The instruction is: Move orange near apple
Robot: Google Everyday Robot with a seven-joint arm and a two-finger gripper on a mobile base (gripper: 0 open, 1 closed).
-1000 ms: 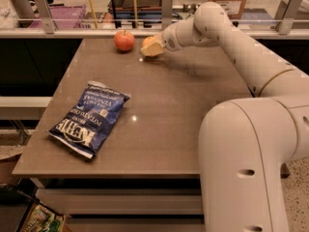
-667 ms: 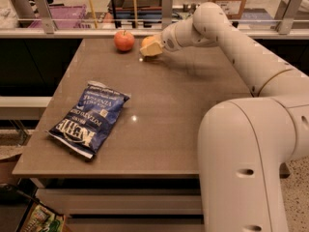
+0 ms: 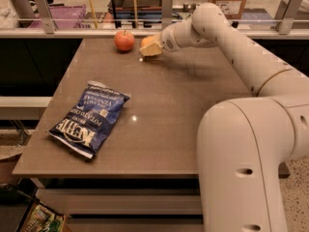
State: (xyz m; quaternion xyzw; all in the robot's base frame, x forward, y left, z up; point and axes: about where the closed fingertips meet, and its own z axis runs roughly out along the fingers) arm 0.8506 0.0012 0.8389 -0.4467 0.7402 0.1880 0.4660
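The red-orange apple (image 3: pixel 124 40) stands at the far edge of the brown table (image 3: pixel 183 105). The orange (image 3: pixel 146 40) is just right of it, a small gap apart, and is mostly hidden by my gripper. My gripper (image 3: pixel 151 49) reaches in from the right along the far edge. It is opening at the orange, low over the table top. I cannot tell whether the orange touches the table.
A blue chip bag (image 3: pixel 90 117) lies on the table's front left. A railing with posts (image 3: pixel 167 4) runs behind the far edge. My arm (image 3: pixel 231 47) spans the table's right side, and my base (image 3: pixel 251 168) stands at the front right.
My gripper and the orange have stayed in place. The apple and the chip bag have not moved.
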